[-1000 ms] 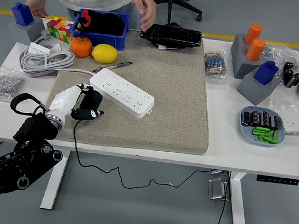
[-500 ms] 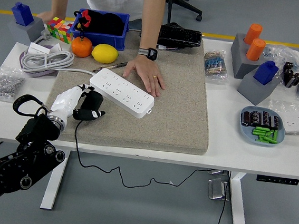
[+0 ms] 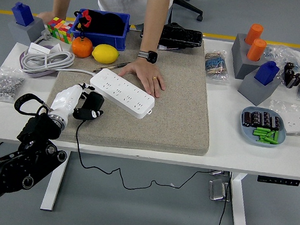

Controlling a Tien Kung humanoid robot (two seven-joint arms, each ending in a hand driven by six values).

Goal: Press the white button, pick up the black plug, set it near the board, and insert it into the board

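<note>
Black plug (image 3: 90,106) sits clamped in the left hand (image 3: 75,101), partly hidden by its black fingers (image 3: 83,91), at the mat's near-left edge, just beside the left end of the white board (image 3: 122,92), not in it. Plug cord (image 3: 76,142) drops off the table (image 3: 231,147) edge. Prongs can't be made out. Board lies diagonal on the tan mat (image 3: 160,113); its button too small to pick out. A person's hand (image 3: 145,75) rests flat on the mat, touching the board's far edge. Person's other hand is near the Rubik's cube (image 3: 60,28), partly cut off. No readable print anywhere.
</note>
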